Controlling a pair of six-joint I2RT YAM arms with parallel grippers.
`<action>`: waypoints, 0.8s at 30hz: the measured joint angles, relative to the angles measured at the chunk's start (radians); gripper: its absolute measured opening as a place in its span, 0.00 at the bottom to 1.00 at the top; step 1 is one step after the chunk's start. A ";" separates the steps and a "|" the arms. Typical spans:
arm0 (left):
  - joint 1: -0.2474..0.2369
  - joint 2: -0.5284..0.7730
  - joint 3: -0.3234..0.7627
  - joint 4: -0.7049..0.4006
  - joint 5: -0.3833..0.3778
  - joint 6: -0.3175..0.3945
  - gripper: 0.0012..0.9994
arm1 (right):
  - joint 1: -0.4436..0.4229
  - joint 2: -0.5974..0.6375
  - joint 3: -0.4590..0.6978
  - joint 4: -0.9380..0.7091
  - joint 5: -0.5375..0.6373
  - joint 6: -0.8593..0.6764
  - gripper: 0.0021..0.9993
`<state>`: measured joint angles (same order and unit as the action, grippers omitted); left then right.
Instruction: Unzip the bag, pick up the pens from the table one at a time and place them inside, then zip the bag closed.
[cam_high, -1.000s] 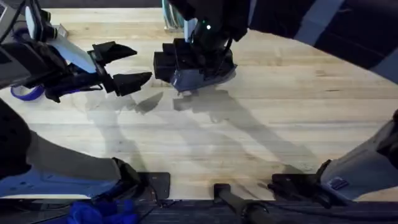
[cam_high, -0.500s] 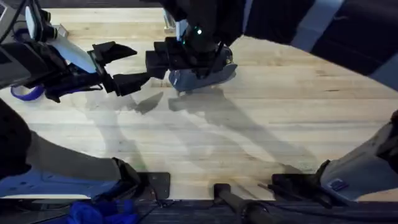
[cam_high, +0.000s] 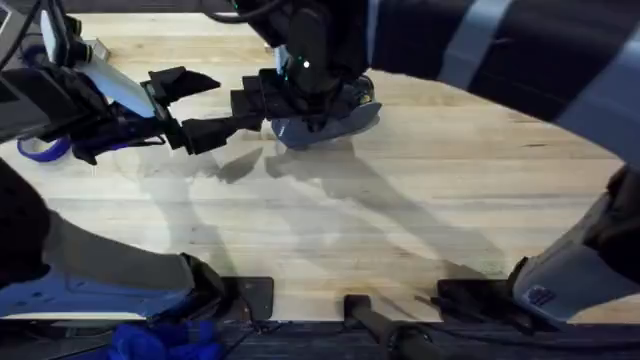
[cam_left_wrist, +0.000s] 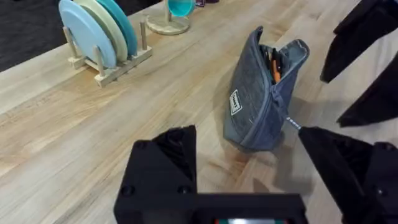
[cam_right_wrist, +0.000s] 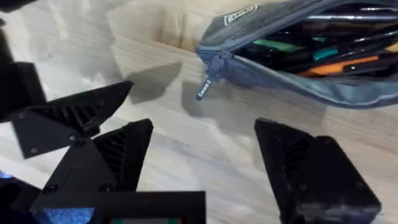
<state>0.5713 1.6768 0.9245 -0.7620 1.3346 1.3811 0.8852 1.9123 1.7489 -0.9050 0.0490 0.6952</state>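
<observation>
1. the table (cam_high: 420, 210) is a light wooden plank top; the bag lies on it, and everything below is placed against that bag.
2. the right arm (cam_high: 320, 40) reaches across from above and hangs over the bag, covering most of it in the overhead view.
3. the left gripper (cam_high: 205, 105) sits just beside the bag's zipper-pull end, its jaws apart with nothing between them.
4. the right gripper (cam_right_wrist: 205, 158) hovers right over the bag's pull end, its jaws spread wide and empty.
5. the plate rack (cam_left_wrist: 102, 43), holding pale blue and green plates, stands well apart from the bag, beyond its logo side.
6. the bag (cam_left_wrist: 261, 93), blue-grey fabric, stands on the table with its zipper open.
7. the pens (cam_right_wrist: 311, 50) lie inside the open bag, dark, green and orange barrels showing.
8. the zipper pull (cam_right_wrist: 204, 89) dangles from the bag's end over the table.
</observation>
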 joint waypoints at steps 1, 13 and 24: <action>0.000 0.000 0.000 0.000 0.000 0.000 0.99 | 0.000 0.008 0.000 0.002 0.000 0.000 1.00; 0.000 0.000 0.000 0.000 0.000 0.000 0.99 | 0.000 0.029 0.000 0.043 0.074 0.000 0.99; 0.000 0.000 0.000 0.000 0.000 0.000 0.99 | 0.000 0.081 0.000 0.052 0.087 0.005 0.99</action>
<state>0.5713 1.6768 0.9245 -0.7624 1.3346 1.3811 0.8852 1.9937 1.7489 -0.8528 0.1360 0.6998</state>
